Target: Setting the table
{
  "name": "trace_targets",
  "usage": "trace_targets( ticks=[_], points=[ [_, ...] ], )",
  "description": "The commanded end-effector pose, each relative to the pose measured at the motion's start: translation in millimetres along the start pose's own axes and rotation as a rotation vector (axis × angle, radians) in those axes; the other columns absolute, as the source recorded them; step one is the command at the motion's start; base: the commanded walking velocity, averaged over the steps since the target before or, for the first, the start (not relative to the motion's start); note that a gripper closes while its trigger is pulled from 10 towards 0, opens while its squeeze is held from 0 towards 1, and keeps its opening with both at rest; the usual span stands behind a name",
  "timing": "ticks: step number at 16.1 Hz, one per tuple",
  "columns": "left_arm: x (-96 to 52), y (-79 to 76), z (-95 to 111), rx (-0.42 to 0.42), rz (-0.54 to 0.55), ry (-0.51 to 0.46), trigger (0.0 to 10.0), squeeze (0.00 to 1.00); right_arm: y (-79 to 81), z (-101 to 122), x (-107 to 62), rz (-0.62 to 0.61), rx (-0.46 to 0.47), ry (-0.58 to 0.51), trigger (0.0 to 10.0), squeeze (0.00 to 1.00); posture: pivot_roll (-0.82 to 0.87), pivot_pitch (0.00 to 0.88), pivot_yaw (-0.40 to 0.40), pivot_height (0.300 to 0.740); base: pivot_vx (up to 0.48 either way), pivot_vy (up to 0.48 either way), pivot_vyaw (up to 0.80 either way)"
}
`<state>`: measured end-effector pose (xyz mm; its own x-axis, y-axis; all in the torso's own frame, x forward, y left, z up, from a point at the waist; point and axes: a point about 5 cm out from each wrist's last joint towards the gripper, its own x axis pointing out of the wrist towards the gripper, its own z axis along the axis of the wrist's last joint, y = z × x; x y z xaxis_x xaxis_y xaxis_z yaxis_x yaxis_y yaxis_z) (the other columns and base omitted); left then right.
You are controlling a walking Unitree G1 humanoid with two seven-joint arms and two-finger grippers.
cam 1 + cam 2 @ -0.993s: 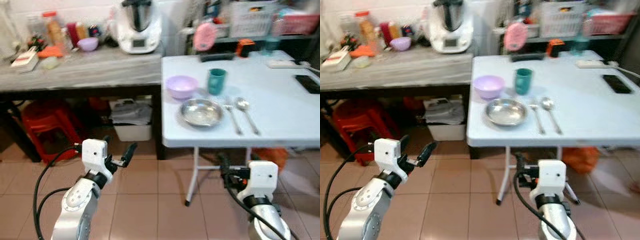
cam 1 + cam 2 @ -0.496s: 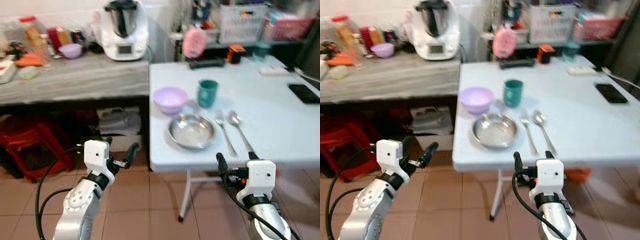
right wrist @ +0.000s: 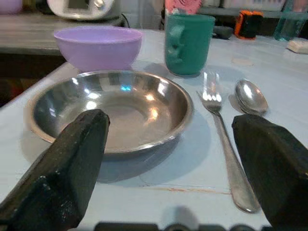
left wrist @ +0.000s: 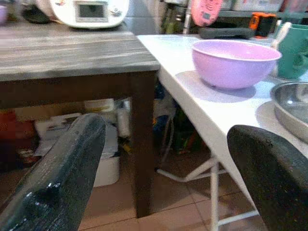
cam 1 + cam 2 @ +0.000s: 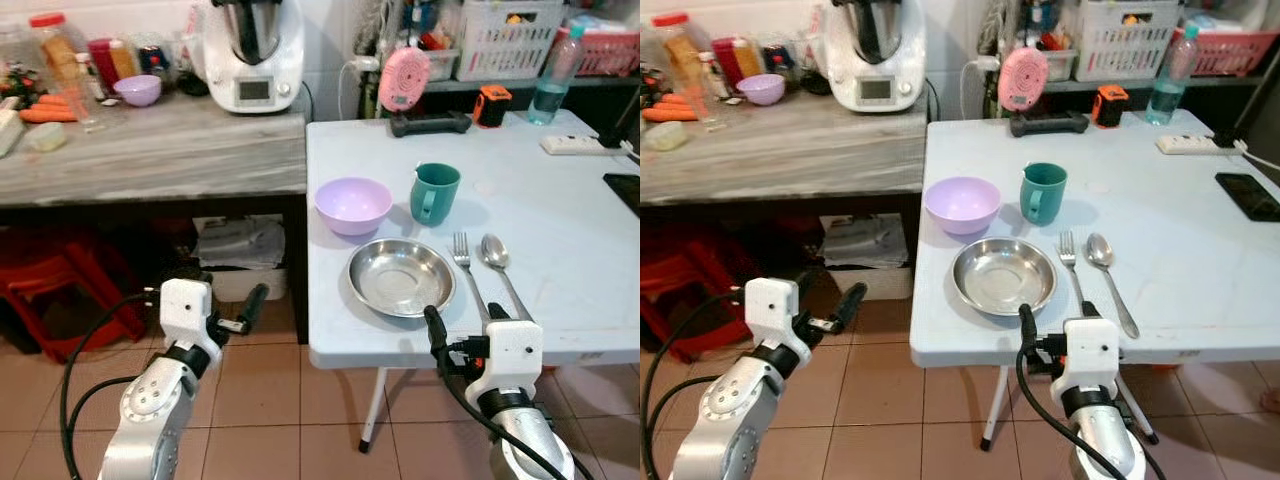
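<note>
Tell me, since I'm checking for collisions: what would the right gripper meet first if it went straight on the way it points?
Most likely the steel plate. The right gripper is open at the near edge of the white table, its fingers straddling the fork, with the plate just beside. Depth is uncertain.

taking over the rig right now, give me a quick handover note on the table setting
Left gripper: open, empty, low beside the white table, over the floor.
Right gripper: open, empty, at the table's near edge, facing the steel plate.
Laid out: steel plate near the front edge, fork and spoon side by side to its right, lilac bowl and teal mug behind it.
Done: one place looks fully set.
Left: probably nothing for this place; check whether more settings are wanted.
</note>
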<state>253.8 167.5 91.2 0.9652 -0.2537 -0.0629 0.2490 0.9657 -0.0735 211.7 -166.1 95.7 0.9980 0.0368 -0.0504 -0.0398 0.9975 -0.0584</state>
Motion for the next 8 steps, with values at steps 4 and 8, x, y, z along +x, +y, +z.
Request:
trace_targets(
  ticks=[4, 8],
  points=[
    [-3.7, 7.5, 1.8, 0.056, 0.023, 0.008, 10.0, 0.00, 2.9, 5.8, -1.2, 0.010, -0.007, -0.025, 10.0, 0.00, 0.01, 0.000, 0.044, 0.740, 0.000, 0.000, 0.00],
    [-3.1, 3.2, 1.4, 0.053, 0.015, 0.004, 10.0, 0.00, 2.9, 7.1, -0.8, 0.014, -0.010, -0.029, 10.0, 0.00, 0.01, 0.000, 0.042, 0.740, 0.000, -0.272, 0.00]
  ],
)
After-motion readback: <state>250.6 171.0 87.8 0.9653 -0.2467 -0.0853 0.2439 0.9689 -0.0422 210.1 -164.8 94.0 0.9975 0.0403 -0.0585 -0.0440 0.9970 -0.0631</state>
